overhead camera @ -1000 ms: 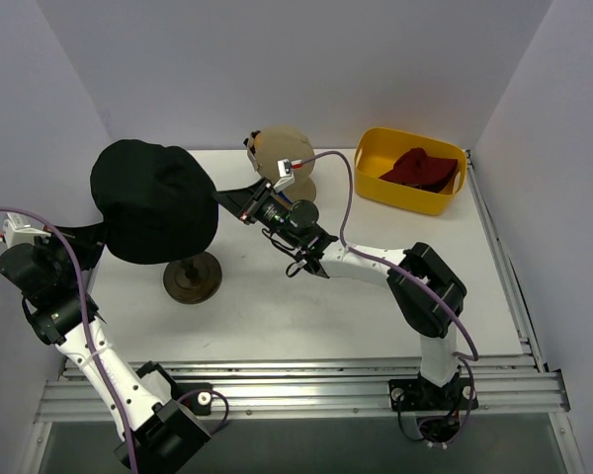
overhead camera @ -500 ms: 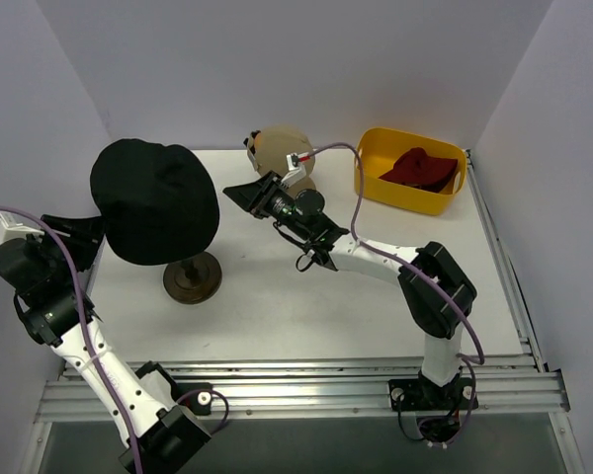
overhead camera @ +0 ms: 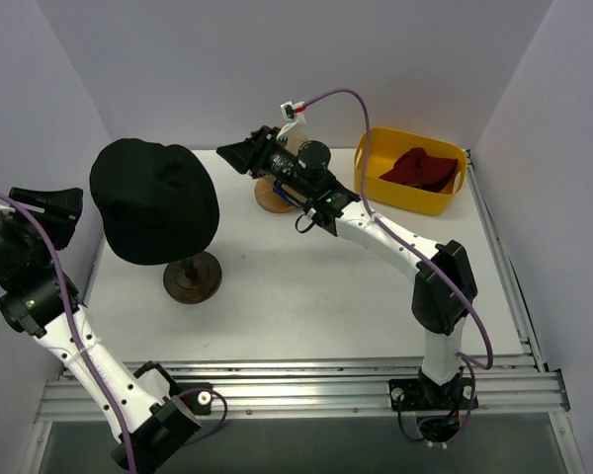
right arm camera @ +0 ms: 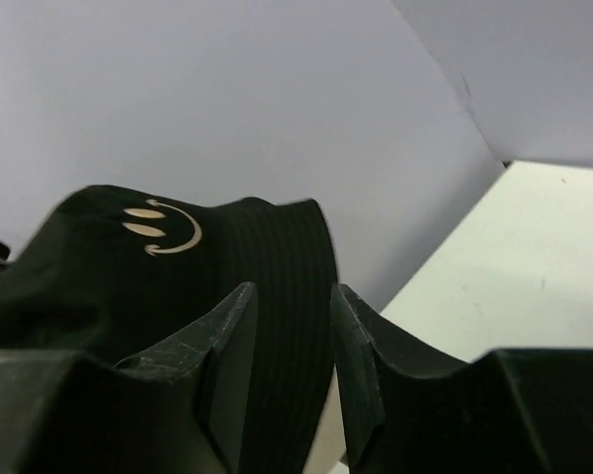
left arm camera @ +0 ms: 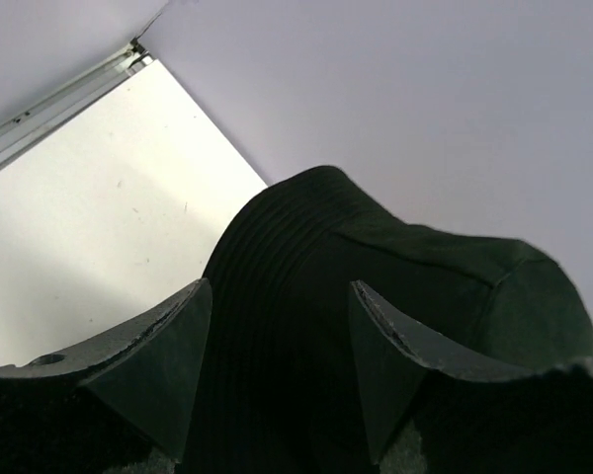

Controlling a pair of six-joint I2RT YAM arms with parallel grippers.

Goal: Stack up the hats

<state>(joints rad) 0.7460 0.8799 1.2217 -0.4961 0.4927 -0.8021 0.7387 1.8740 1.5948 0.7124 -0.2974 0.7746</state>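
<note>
Left tool [left arm camera: 279, 288] and right tool [right arm camera: 293, 291] released the smiley black hat [overhead camera: 153, 202].

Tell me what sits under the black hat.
The black hat rests on a wooden stand; only its stem and round base show. The stand's top, and any hat beneath, are covered.

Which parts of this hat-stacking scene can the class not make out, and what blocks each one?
- Top view: top of the wooden stand, under the black bucket hat.
- Top view: what sits on the round wooden base, behind the right arm.
- Top view: lower part of the dark red hat, inside the yellow bin.
</note>
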